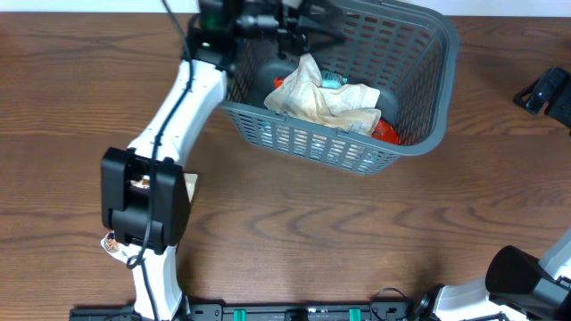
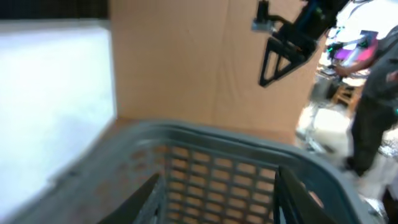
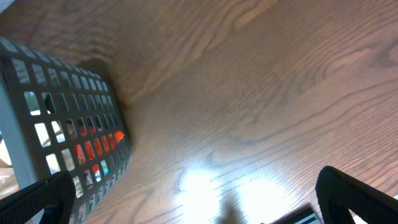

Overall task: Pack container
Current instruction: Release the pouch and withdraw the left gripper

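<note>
While left claw (image 2: 216, 175) hangs part-open, empty, above container (image 2: 186, 132), right claw (image 3: 196, 179) wide.

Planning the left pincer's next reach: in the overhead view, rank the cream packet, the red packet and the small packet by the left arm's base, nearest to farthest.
1. Cream packet, in the container, just under the left pincer.
2. Red packet, container's near-right corner.
3. Small packet, on the table by the left arm base.
</note>
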